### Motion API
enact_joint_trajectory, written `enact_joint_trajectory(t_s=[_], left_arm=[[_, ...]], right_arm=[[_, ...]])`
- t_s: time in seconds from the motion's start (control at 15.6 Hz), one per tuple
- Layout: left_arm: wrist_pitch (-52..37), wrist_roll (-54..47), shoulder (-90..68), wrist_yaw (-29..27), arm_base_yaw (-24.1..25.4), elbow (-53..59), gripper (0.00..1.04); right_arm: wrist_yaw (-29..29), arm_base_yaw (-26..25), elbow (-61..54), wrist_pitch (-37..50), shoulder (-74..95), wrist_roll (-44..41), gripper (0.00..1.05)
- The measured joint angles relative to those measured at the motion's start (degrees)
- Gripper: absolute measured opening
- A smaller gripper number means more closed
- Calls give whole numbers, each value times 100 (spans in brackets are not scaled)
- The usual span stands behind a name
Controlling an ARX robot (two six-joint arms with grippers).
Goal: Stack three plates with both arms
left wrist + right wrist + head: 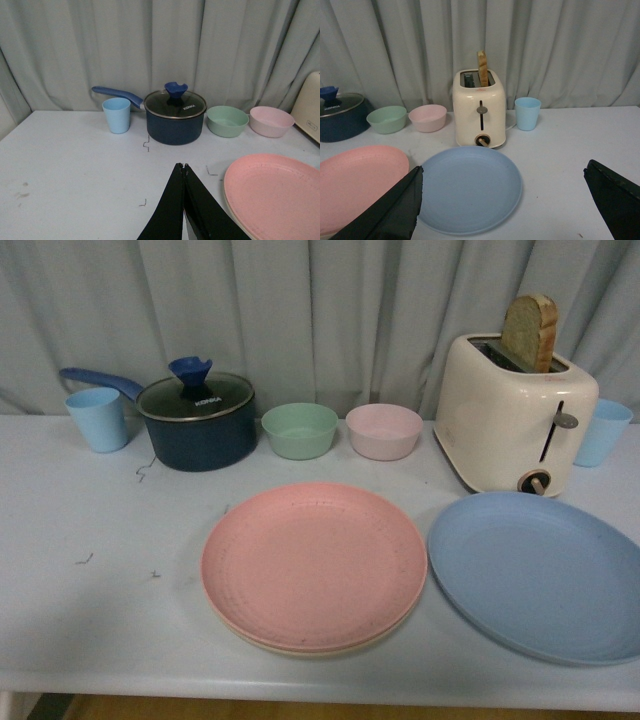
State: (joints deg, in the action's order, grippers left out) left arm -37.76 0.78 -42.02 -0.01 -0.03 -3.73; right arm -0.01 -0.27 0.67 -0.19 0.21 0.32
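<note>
The left jaws are closed, their black tips meeting over bare counter point(75, 165), with nothing between them. Just beside them lies the pink plate point(275, 195). The right jaws stand wide open and hold nothing; one finger point(395, 210) shows at each side of the right wrist view, and the blue plate point(467, 187) lies in the gap between them.

The pink plate sits stacked on the beige plate point(300, 648), of which only a thin rim shows at the near side. The blue plate lies flat on the counter to the right of this stack, apart from it by a narrow gap. Both the stack and the blue plate come near the counter's front edge, and the blue plate's right side is cut off by the front view.

The pot point(197, 420) carries a small white word on its glass lid that looks like "KONKA", though it is too small to be sure. A faint mark on the toaster point(510, 415) cannot be read.

The toaster stands just behind the blue plate, with a bread slice point(530, 332) upright in its slot. A green bowl point(299, 430) and a pink bowl point(384, 431) stand side by side behind the stack. A blue cup point(98, 418) is left of the pot and another cup point(603, 432) right of the toaster. Left of the stack the counter is open, bearing only small dark marks. A curtain point(330, 310) closes the back.
</note>
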Motion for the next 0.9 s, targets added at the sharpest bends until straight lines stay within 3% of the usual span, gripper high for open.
enact_joint_trajectory(t_s=[0.13,0.9], left_arm=[[-164,0,164,0,-2,240,2],[1869,2,2267,0,2,308,2]], right_arm=[[0,0,0,0,0,0,98],[0,0,0,0,0,0,98]])
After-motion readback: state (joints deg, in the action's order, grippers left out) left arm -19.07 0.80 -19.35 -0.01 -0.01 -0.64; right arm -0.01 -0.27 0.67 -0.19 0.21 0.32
